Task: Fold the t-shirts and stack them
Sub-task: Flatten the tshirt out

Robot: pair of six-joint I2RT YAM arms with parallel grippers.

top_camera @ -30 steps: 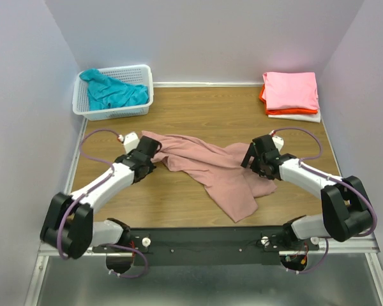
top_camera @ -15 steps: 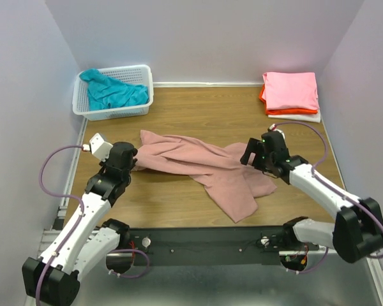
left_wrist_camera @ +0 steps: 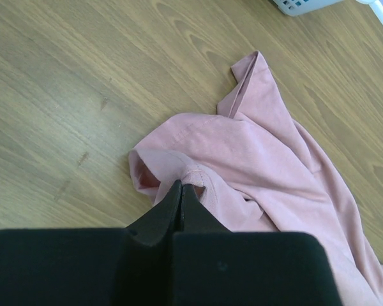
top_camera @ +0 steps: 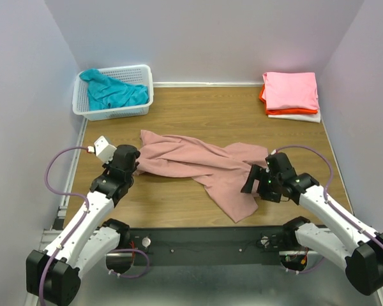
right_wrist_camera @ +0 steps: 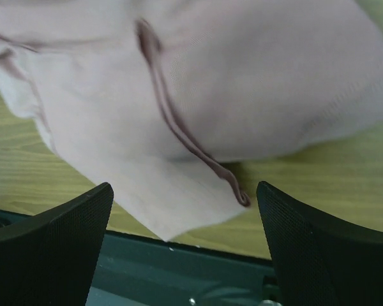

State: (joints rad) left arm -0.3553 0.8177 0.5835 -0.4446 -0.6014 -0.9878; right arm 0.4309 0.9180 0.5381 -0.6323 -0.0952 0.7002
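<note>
dusty-pink t-shirt (top_camera: 198, 167) crumpled mid-table, long axis running left to right | left gripper (left_wrist_camera: 180, 187) pinched together on its left end; right gripper (right_wrist_camera: 184, 189) fingers apart, empty, over its right end

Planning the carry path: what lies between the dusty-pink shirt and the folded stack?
Nothing: the top view shows bare wooden table between the dusty-pink shirt and the folded stack.

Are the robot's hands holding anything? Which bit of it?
The left hand pinches the pink shirt by a bunched edge at its left end. The right hand is open above the shirt, holding nothing.
</note>
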